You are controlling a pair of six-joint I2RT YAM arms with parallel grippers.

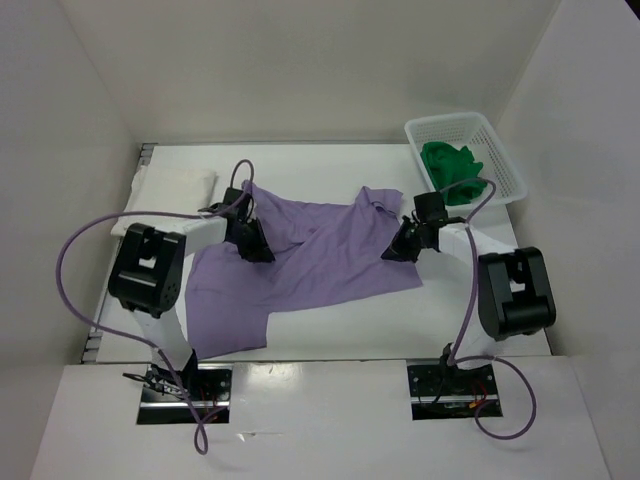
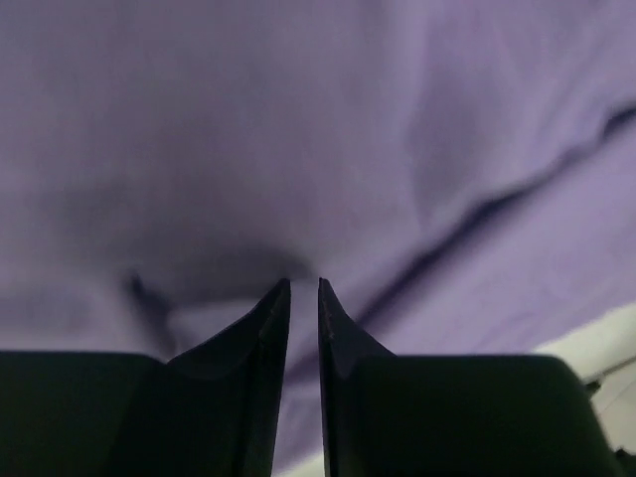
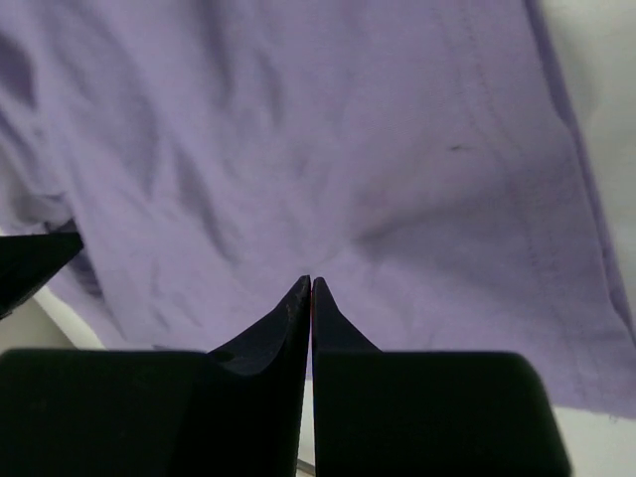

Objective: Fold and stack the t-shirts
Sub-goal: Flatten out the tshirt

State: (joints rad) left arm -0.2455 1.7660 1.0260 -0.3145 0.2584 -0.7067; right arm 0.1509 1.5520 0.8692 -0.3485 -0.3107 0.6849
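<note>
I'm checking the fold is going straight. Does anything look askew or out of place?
The lavender shirt lies crooked and wrinkled, pinched by the left gripper. The green shirt is bunched, unfolded, in the basket. The white shirt lies flat at the far left.

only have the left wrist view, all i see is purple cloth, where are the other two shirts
observer: green shirt is bunched in the white basket at the far right corner of the table
operator: and the white one
observer: white shirt lies flat, apparently folded, at the far left edge
operator: what's the right end effector doing
observer: right end effector is closed but empty, just above the lavender shirt at its right side
</note>
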